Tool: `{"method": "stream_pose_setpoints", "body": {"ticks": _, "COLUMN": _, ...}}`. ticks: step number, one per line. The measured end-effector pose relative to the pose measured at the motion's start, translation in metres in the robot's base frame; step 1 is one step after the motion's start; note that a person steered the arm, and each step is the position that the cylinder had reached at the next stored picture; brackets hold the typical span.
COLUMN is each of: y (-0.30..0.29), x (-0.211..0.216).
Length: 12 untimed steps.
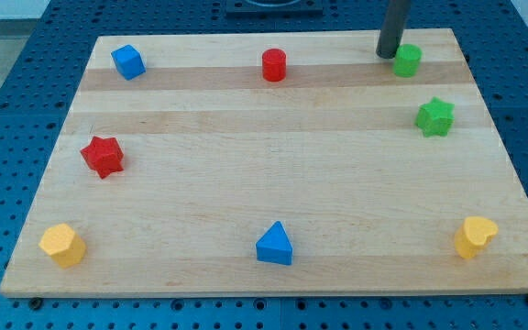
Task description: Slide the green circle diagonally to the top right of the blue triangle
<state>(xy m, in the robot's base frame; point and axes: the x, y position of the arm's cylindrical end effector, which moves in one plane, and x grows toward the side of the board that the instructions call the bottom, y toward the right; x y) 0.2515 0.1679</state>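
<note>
Green circle [407, 60] sits near the table's top right corner, my tip [389, 54] bare and grasping nothing, touching its left side; blue triangle [274, 245] waits near the bottom edge, well apart.

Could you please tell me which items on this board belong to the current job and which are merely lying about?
In the job:
green circle, top right
blue triangle, bottom centre
my tip, just left of the green circle

Lying about:
green star
red cylinder
blue cube
red star
yellow hexagon
yellow heart
</note>
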Motion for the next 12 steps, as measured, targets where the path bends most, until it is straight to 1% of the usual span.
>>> {"method": "stream_pose_setpoints", "body": {"ticks": 2, "y": -0.009, "x": 0.002}}
{"method": "stream_pose_setpoints", "body": {"ticks": 3, "y": -0.028, "x": 0.043}}
{"method": "stream_pose_setpoints", "body": {"ticks": 4, "y": -0.031, "x": 0.121}}
{"method": "stream_pose_setpoints", "body": {"ticks": 5, "y": -0.062, "x": 0.194}}
{"method": "stream_pose_setpoints", "body": {"ticks": 6, "y": -0.146, "x": 0.229}}
{"method": "stream_pose_setpoints", "body": {"ticks": 7, "y": -0.233, "x": 0.255}}
{"method": "stream_pose_setpoints", "body": {"ticks": 8, "y": -0.248, "x": 0.273}}
{"method": "stream_pose_setpoints", "body": {"ticks": 9, "y": -0.254, "x": 0.274}}
{"method": "stream_pose_setpoints", "body": {"ticks": 10, "y": -0.325, "x": 0.273}}
{"method": "stream_pose_setpoints", "body": {"ticks": 12, "y": -0.366, "x": 0.271}}
